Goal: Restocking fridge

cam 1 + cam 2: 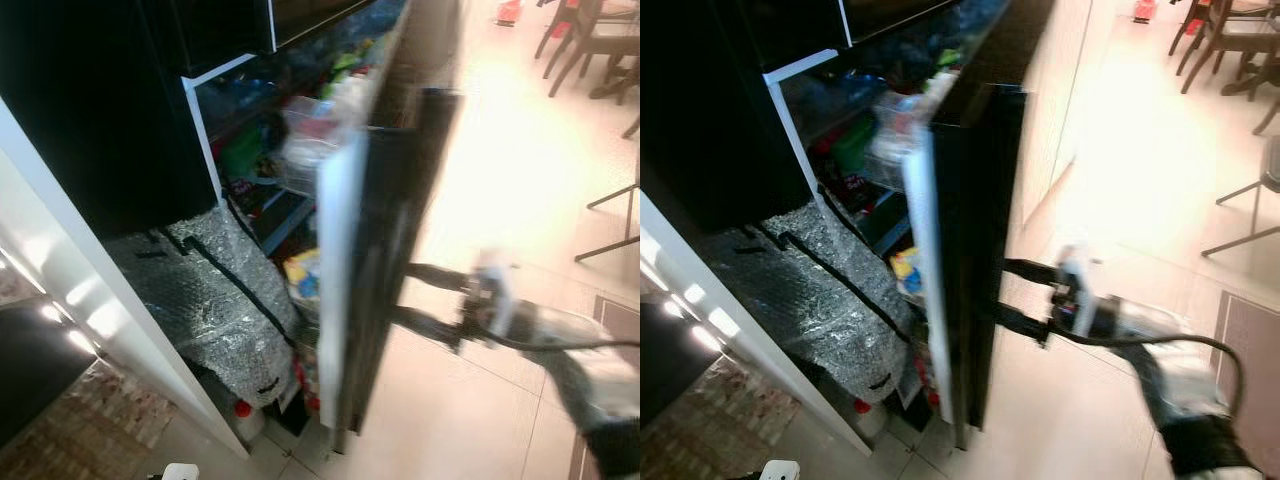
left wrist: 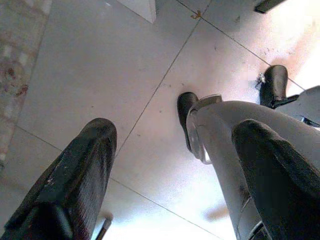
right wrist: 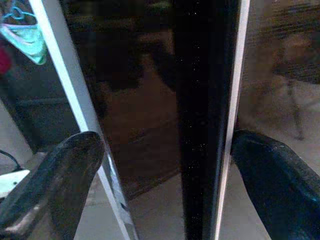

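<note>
Black glass fronts the fridge door (image 1: 975, 250), and we are reaching our right gripper (image 1: 1025, 298) to its edge, the two long fingers spread wide with nothing clamped between them. Seen along those fingers in the right wrist view, the door's dark edge (image 3: 200, 120) is standing squarely in the gap between the jaws, one finger to either side of it, though we cannot tell whether either pad is touching it. We judge the gripper is set there to swing the door, since nothing for restocking is in our grasp.

Beyond the jaws, past the door, the fridge shelves (image 1: 300, 130) are sitting already crowded with packets and bottles, and silver bubble wrap is hanging over the black front beside the opening.

Our left gripper (image 2: 170, 175) is hanging idle, jaws wide apart and empty, pointing down at the pale floor tiles (image 2: 100, 75) beside our own leg (image 2: 235, 140).
</note>
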Robot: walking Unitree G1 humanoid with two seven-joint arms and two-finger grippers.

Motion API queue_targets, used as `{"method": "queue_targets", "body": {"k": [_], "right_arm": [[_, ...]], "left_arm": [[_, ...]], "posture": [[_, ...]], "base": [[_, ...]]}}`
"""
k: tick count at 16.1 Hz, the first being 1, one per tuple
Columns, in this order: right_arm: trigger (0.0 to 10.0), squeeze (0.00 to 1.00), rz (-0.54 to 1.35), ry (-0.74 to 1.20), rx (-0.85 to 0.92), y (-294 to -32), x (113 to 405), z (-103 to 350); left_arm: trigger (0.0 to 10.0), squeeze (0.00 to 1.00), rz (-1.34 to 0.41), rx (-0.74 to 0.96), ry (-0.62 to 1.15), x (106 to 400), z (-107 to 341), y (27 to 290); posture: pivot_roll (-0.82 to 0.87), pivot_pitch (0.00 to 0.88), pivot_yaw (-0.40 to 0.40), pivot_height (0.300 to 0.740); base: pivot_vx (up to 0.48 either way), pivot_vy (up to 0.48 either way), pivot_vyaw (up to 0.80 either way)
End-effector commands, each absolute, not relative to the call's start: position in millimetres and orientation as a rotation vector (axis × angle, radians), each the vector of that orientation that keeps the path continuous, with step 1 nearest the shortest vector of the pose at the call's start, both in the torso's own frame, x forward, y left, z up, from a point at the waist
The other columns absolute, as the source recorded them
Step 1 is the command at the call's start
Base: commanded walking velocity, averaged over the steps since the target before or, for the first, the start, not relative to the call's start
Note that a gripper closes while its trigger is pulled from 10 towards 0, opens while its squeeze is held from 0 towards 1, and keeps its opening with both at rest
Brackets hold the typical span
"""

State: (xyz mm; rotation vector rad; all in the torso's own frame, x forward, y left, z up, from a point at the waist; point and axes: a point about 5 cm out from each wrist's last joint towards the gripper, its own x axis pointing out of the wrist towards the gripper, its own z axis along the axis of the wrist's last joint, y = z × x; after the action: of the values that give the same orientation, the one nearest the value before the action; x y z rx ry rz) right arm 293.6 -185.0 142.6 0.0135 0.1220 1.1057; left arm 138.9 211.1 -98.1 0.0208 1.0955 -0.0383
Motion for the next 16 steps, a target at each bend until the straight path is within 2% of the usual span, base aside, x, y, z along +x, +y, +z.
{"method": "queue_targets", "body": {"k": [1, 5, 7, 12, 16], "right_arm": [[10.0, 0.00, 1.211, 0.064, 0.001, -163.0, 298.4, 154.3], [10.0, 0.00, 1.353, -0.030, 0.041, -111.2, 310.8, 171.0], [10.0, 0.00, 1.459, -0.057, 0.034, -73.2, 311.1, 179.1], [10.0, 0.00, 1.502, -0.044, 0.018, -43.9, 319.1, 181.2], [10.0, 0.00, 1.514, -0.044, 0.008, -33.0, 323.6, 179.6]], "left_arm": [[10.0, 0.00, -0.035, 0.029, 1.110, 135.5, -99.2, 212.5], [10.0, 0.00, -0.032, 0.034, 1.100, 141.2, -96.8, 214.7], [10.0, 0.00, -0.031, 0.036, 1.099, 140.3, -96.7, 216.8], [10.0, 0.00, -0.035, 0.034, 1.106, 137.2, -99.1, 210.3], [10.0, 0.00, -0.033, 0.037, 1.102, 139.7, -98.0, 211.5]], "posture": [[-0.02, 0.000, 0.045, 0.740], [-0.02, 0.000, 0.052, 0.740], [-0.02, 0.000, 0.053, 0.740], [-0.02, 0.000, 0.050, 0.740], [-0.01, 0.000, 0.052, 0.740]], "base": [[0.000, 0.000, 0.00], [0.000, 0.000, 0.00], [0.000, 0.000, 0.00], [0.000, 0.000, 0.00], [0.000, 0.000, 0.00]]}}
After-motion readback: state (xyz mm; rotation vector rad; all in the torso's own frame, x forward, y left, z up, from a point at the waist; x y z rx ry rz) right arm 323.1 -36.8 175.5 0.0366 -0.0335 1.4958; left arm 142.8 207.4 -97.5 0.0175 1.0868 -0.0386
